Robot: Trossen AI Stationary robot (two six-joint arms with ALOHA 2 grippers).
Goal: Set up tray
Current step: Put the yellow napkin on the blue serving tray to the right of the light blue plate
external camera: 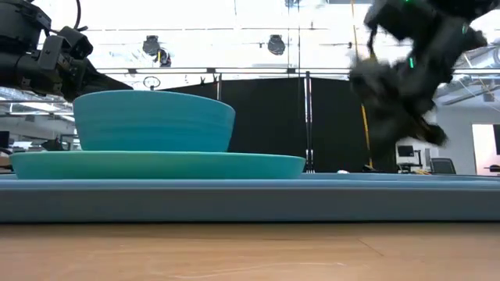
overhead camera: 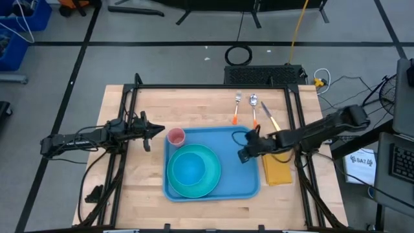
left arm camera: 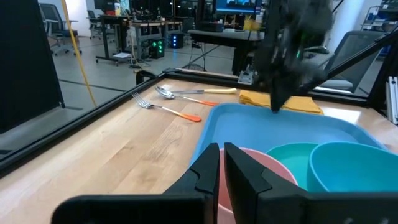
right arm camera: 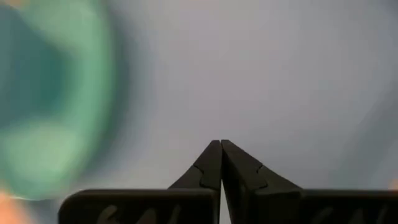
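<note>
Right gripper (overhead camera: 245, 154) reaching in from the right, low over the tray (overhead camera: 242, 184) at its right part, fingers (right arm camera: 211, 165) pressed together, holding nothing. Left gripper (overhead camera: 157, 131) level beside the cup (overhead camera: 176, 136), fingers (left arm camera: 208, 171) nearly closed, empty. Tray mid-table, carrying plate (overhead camera: 210, 184), bowl (overhead camera: 189, 169) and cup. No legible writing on these.

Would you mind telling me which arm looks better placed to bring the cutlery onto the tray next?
Probably the right. The right gripper hovers shut above the tray, on its right side, close to the fork and spoon beyond its far edge. The left gripper waits farther off, near the pink cup.
</note>
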